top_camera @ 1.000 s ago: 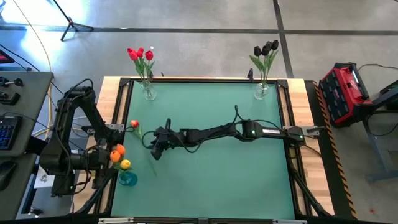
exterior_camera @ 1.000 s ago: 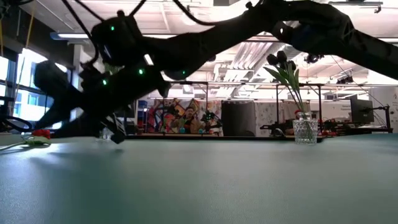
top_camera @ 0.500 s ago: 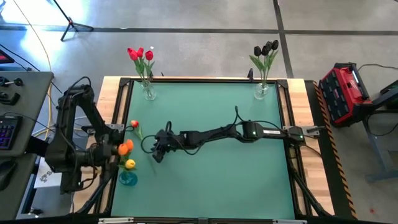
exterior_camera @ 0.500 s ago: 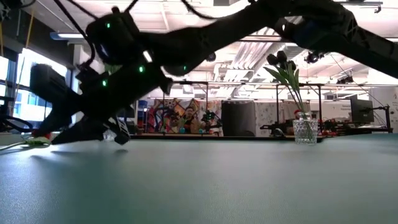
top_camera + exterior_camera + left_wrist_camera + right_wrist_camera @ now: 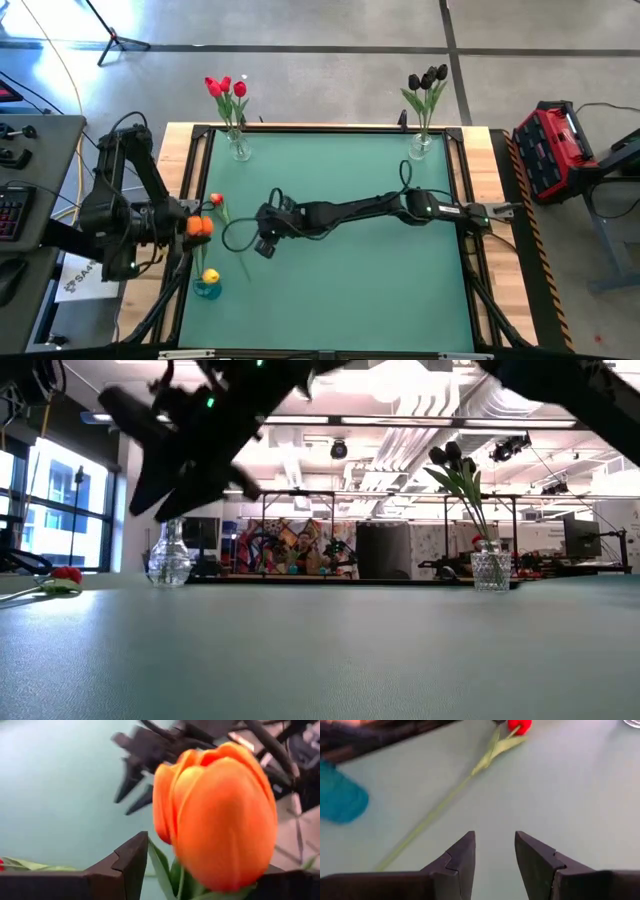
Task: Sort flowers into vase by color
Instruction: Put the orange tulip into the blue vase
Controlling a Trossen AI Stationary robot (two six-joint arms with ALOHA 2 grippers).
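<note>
Red tulip [image 5: 519,725] well beyond right fingers [image 5: 460,854]

Grey floor [image 5: 330,25], bright ceiling lights [image 5: 430,380]

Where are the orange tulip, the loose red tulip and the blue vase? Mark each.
orange tulip [image 5: 220,815]: left wrist view, petals.
red tulip [image 5: 519,725]: right wrist view, head.
blue vase [image 5: 206,289]: high view, body.

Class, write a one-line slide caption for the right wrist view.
Open right pincer hovers above a red tulip lying on the green table.
</note>
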